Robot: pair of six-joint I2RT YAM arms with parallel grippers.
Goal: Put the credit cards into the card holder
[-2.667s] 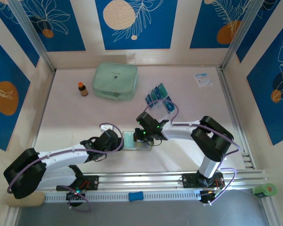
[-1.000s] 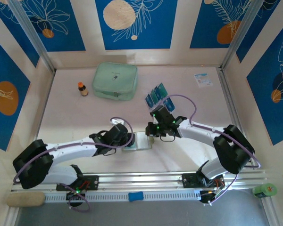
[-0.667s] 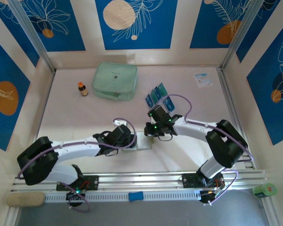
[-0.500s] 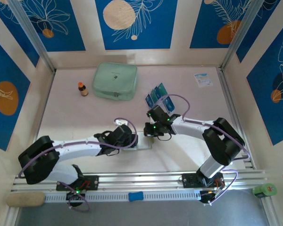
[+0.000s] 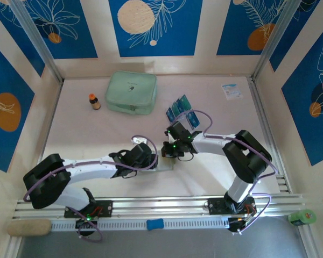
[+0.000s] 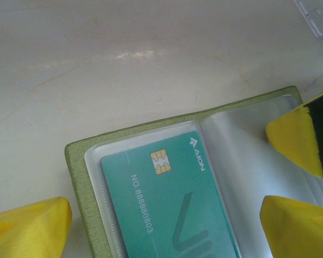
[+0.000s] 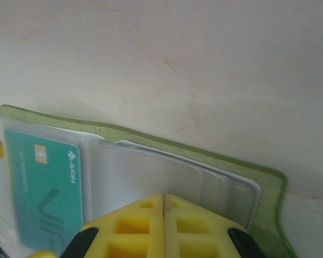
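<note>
1. Top external view: the olive card holder (image 5: 164,163) lies open on the pale table (image 5: 97,129), a little toward 6 o'clock from its centre. The left gripper (image 5: 152,159) reaches it from 9 o'clock, and the right gripper (image 5: 168,151) from 1 o'clock.
2. The loose credit cards (image 5: 177,107), blue and teal, lie fanned at 1 o'clock from the holder, near it but apart. A mint zip pouch (image 5: 131,92) and a small brown bottle (image 5: 94,101) sit at 11 o'clock.
3. Left wrist view: the left gripper's jaws are wide. One yellow finger (image 6: 27,226) is at 8 o'clock, off the holder's edge, and the other at 4 o'clock, over the plastic. Between them a teal card (image 6: 167,209) with a gold chip sits inside a pocket.
4. Right wrist view: the right gripper's jaws are closed, pads meeting without a gap, tips at 6 o'clock on the empty clear sleeve (image 7: 151,172). Whether a plastic leaf is pinched between them, I cannot tell.
5. The step in hand looks like steadying the open holder for another card. It would go best with the cover pinned flat and the sleeve mouth lifted only slightly. The card should slide in parallel to the pocket.
6. The cover looks matte and soft, with rounded corners. The sleeves are thin, glossy and layered, and probably slippery. The card looks stiff and smooth.
</note>
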